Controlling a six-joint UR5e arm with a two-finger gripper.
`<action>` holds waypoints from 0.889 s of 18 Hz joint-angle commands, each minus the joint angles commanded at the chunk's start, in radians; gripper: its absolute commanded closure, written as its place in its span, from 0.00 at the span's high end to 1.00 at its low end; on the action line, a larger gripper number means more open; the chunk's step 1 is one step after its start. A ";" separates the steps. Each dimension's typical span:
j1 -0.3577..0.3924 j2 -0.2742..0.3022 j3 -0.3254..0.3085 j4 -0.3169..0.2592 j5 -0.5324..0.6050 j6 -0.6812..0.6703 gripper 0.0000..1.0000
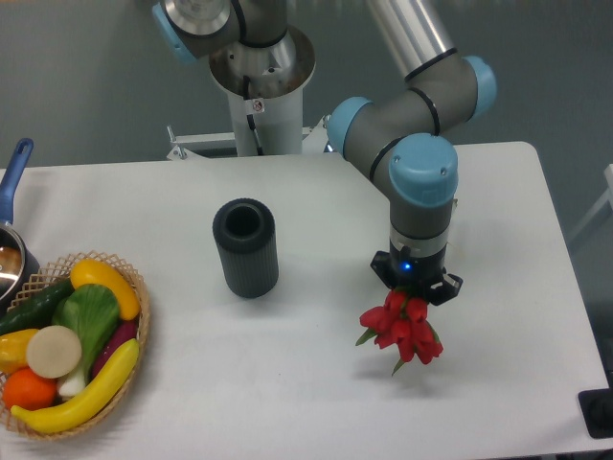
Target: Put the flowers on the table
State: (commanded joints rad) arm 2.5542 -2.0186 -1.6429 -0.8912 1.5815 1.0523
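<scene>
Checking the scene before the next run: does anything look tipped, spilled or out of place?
Nothing stands out. The vase stands upright on the table, the basket of vegetables sits at the left edge with nothing spilled, and the flowers hang blooms-down beneath the gripper, intact.

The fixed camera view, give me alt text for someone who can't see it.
A grey and blue robot arm's gripper points down over a white table, with a small bunch of red tulip flowers right below it. To the left stand a dark ribbed cylindrical vase and a wicker basket of vegetables.
</scene>
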 joint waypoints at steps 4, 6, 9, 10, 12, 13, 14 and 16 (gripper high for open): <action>-0.023 -0.034 0.003 0.009 -0.002 -0.005 0.34; -0.028 -0.040 0.003 0.014 -0.009 -0.005 0.65; -0.032 -0.031 0.003 0.017 -0.005 -0.011 1.00; -0.032 -0.026 0.003 0.017 -0.006 -0.012 1.00; -0.031 -0.012 0.003 0.018 0.000 -0.012 1.00; -0.025 -0.005 0.003 0.018 -0.002 -0.012 1.00; -0.011 0.009 0.002 0.017 -0.003 -0.011 1.00; 0.015 0.041 -0.012 0.018 -0.012 -0.002 1.00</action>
State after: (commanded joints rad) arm 2.5693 -1.9775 -1.6551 -0.8729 1.5693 1.0507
